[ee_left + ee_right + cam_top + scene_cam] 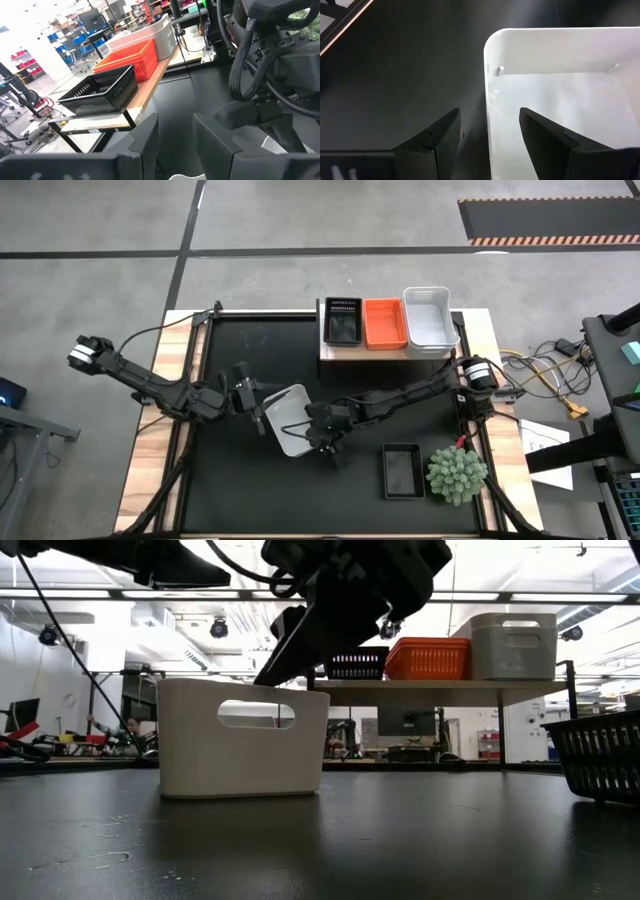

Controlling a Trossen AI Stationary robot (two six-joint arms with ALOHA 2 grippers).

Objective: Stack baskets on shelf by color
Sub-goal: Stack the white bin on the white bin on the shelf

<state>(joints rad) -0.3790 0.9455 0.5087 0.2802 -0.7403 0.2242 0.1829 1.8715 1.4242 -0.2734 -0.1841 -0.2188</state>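
The floor (300,220) is gray and smooth, with dark lines across it. A black mat with a striped orange edge (550,220) lies on the floor far off. Wires (545,375) trail beside the table. A sheet of paper (545,442) lies near them. From low down, the room looks big and bright. Long lights (180,592) hang from the white ceiling. Far back stand shelves (75,37) full of blue and red boxes. A dark screen (20,715) sits at one side.
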